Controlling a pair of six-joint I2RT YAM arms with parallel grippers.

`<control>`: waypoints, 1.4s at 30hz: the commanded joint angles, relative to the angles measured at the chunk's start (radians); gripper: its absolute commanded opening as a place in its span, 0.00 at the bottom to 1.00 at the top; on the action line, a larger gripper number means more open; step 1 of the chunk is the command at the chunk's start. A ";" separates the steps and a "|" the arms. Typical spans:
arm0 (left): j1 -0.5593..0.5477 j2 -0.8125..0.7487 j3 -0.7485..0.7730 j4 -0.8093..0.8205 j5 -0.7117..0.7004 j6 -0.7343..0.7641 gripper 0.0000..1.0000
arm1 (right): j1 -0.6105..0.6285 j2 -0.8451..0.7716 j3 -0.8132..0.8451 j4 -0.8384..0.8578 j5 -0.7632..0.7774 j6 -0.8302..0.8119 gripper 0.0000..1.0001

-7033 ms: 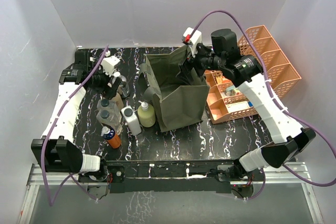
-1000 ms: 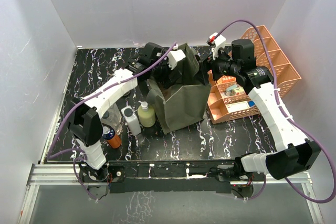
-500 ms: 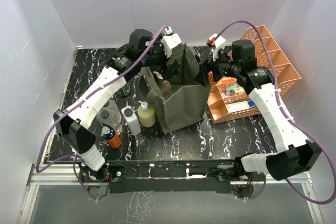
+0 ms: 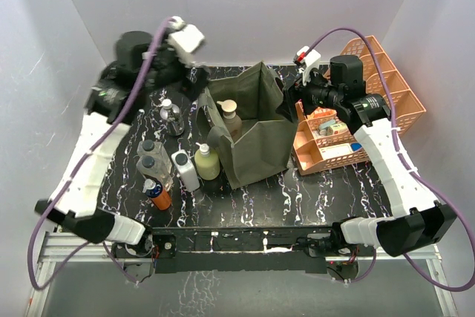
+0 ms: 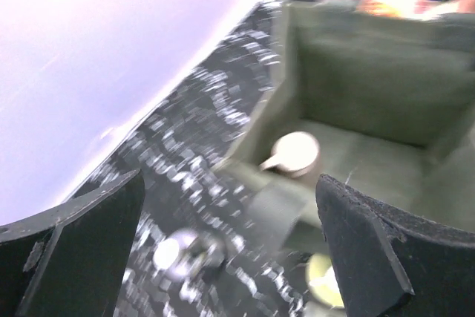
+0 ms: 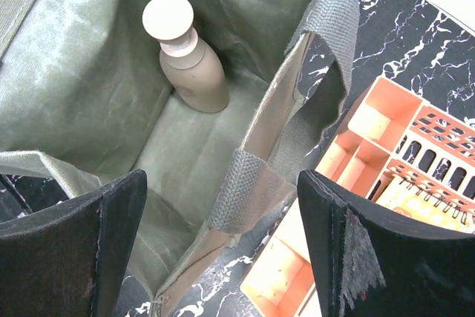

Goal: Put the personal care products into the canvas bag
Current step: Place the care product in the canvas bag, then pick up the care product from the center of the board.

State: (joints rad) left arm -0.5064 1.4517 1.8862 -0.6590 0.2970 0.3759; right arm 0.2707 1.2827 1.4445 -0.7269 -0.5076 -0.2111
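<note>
– Tan bottle (image 4: pixel 230 120) in yet?
– Yes, upright inside the canvas bag (image 4: pixel 256 150), mid-worktop (image 4: pixel 297 198). Six bottles (image 4: pixel 184 170) wait toward the left edge.
– Pincers?
– Both the left pincer (image 5: pixel 230 183) and right pincer (image 6: pixel 221 176) gape apart, empty.

An olive canvas bag (image 6: pixel 89 94) stands open, and a tan bottle (image 6: pixel 194 72) with a beige cap stands upright on its floor near the far wall. The right gripper (image 6: pixel 221 183) has its dark fingers (image 6: pixel 74 257) spread wide, straddling the bag's right wall and its woven strap (image 6: pixel 330 27). Just beside that wall, an orange tray (image 6: pixel 364 120) sits on the black marbled worktop (image 6: pixel 390 24).
</note>
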 commanded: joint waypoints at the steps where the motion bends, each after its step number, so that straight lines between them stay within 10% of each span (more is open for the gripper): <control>1: 0.182 -0.153 -0.104 0.002 -0.144 -0.093 0.96 | -0.011 -0.032 0.052 0.024 0.017 -0.019 0.86; 12: 0.302 -0.185 -0.414 0.064 -0.366 -0.100 0.95 | -0.021 -0.036 0.044 0.027 0.009 -0.017 0.86; 42: 0.374 0.287 -0.292 -0.004 -0.164 -0.062 0.61 | -0.021 -0.058 -0.014 0.046 0.008 -0.019 0.86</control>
State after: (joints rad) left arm -0.1390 1.7470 1.5394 -0.6407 0.0982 0.3138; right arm 0.2531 1.2442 1.4414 -0.7303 -0.4965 -0.2199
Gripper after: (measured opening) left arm 0.634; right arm 0.863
